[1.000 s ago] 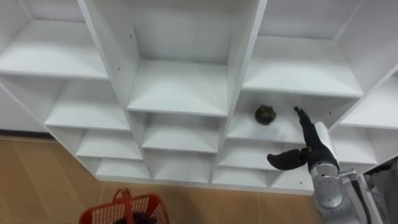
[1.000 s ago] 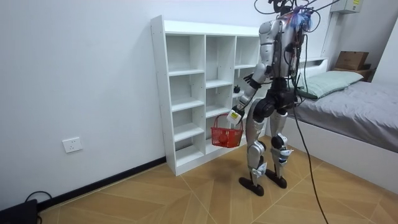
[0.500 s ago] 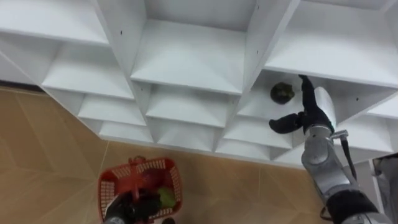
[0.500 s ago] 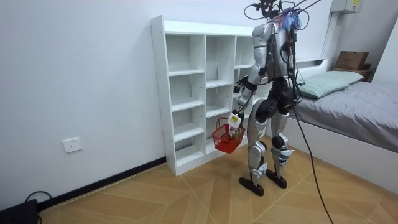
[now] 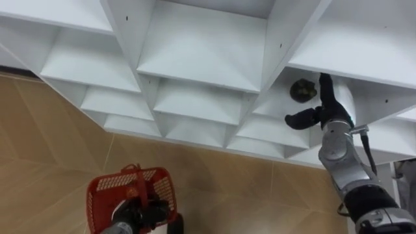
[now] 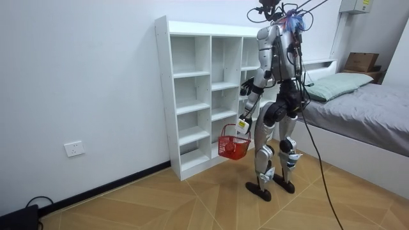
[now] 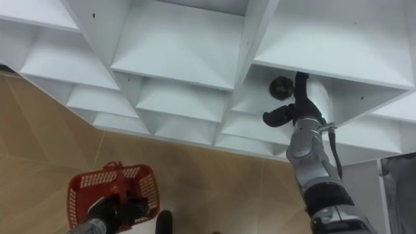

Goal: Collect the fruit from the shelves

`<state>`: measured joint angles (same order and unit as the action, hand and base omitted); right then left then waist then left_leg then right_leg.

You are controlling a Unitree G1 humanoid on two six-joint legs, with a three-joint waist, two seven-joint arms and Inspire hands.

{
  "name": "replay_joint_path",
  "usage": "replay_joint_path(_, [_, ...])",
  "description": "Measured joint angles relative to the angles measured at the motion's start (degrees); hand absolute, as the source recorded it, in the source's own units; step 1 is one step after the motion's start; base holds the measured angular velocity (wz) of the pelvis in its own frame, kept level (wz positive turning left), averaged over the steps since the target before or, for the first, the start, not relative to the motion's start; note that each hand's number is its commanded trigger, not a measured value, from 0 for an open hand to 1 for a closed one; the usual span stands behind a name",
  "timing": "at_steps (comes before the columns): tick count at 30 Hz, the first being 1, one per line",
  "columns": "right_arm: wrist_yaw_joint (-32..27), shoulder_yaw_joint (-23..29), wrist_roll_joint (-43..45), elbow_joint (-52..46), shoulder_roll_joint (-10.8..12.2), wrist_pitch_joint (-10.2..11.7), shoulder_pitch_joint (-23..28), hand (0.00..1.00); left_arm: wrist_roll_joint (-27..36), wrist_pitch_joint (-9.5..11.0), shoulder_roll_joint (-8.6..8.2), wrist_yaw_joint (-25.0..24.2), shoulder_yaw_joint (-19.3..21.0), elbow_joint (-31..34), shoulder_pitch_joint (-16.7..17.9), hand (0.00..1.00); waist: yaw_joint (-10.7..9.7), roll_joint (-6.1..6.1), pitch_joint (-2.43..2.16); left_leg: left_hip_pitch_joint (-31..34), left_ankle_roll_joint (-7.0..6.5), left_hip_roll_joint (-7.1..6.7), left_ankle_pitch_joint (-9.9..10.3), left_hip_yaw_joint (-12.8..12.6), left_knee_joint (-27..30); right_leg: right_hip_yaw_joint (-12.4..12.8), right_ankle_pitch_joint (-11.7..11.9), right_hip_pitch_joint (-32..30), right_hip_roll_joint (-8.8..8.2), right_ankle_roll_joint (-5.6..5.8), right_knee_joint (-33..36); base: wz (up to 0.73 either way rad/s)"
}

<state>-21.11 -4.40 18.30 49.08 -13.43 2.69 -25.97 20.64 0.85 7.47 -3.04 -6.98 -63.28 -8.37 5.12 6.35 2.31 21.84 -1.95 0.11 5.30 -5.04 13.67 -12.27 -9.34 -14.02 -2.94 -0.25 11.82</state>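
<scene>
Fruit-bearing tall white open-shelved closet (image 5: 201,55) is facing the robot. A red plastic mesh basket (image 5: 104,195) is hanging low from the clenched left hand (image 5: 133,213), ready to receive. The right hand (image 5: 325,110), fingers straight and thumb spread, is reaching into a right-column shelf just beside the small dark round fruit (image 5: 302,90), which is lying near that shelf's left edge. No writing is showing.

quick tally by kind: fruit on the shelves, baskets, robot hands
Fruit on the shelves: 1, the dark fruit
Baskets: 1, the red basket
Robot hands: 2, the right hand by the fruit, the left hand on the basket's handle
Total: 4
</scene>
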Motion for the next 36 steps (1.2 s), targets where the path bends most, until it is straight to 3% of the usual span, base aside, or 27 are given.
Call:
replay_joint_path(10, [-3.74, 0.03, 0.12, 0.30, -1.74, 0.47, -0.55, 0.00, 0.02, 0.03, -0.11, 0.10, -0.34, 0.03, -0.94, 1.00, -0.13, -0.09, 0.06, 2.20, 0.12, 0.03, -0.27, 0.41, 0.19, -0.34, 0.05, -2.37, 0.05, -0.08, 0.89, 0.02])
replay_joint_path(28, [-3.69, 0.02, 0.29, 0.30, -2.64, 0.46, -2.72, 0.00, 0.01, 0.10, -0.05, 0.11, -1.16, 0.19, -1.60, 1.00, 0.10, -0.14, 0.10, 3.54, -0.01, 0.07, -0.36, 0.55, 1.09, -0.70, 0.07, -3.09, 0.04, -0.12, 1.04, 0.00])
replay_joint_path(36, [-2.30, -0.01, -0.09, 0.30, -3.13, 0.43, -4.54, 0.00, 0.02, 0.11, -0.06, -0.21, -1.30, 0.22, -1.62, 1.00, 0.08, -0.89, 0.61, 3.59, -0.01, 0.06, -0.36, 0.54, 1.00, -0.68, 0.07, -3.24, 0.05, -0.12, 1.10, 0.00])
